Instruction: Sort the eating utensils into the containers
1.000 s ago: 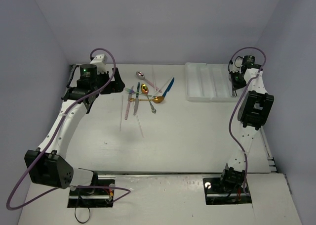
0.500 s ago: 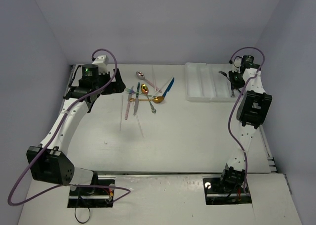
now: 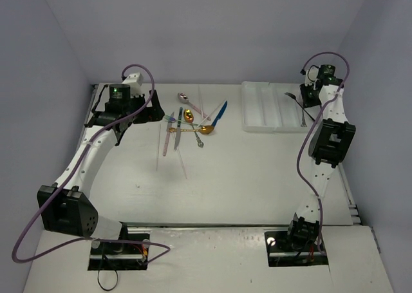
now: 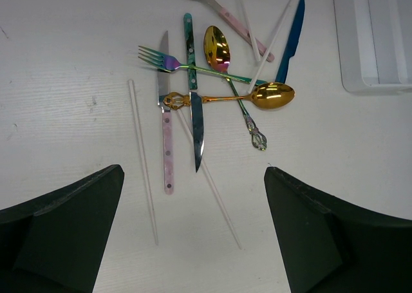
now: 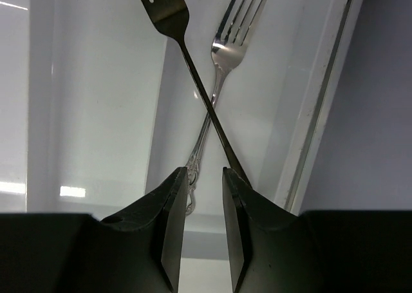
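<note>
Just beyond the fingers (image 5: 174, 196), crossed forks (image 5: 212, 100).

The left arm (image 3: 82, 158) reaches far forward, elbow bent, and the left gripper (image 4: 193, 174) faces downward with its fingers spread wide. The right arm (image 3: 325, 141) stretches to the far right corner; the right gripper (image 5: 205, 177) appears only narrowly parted.

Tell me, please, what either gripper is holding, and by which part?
Nothing: the left gripper gapes above the utensils, and the right gripper shows only tray between its barely parted jaws.
</note>
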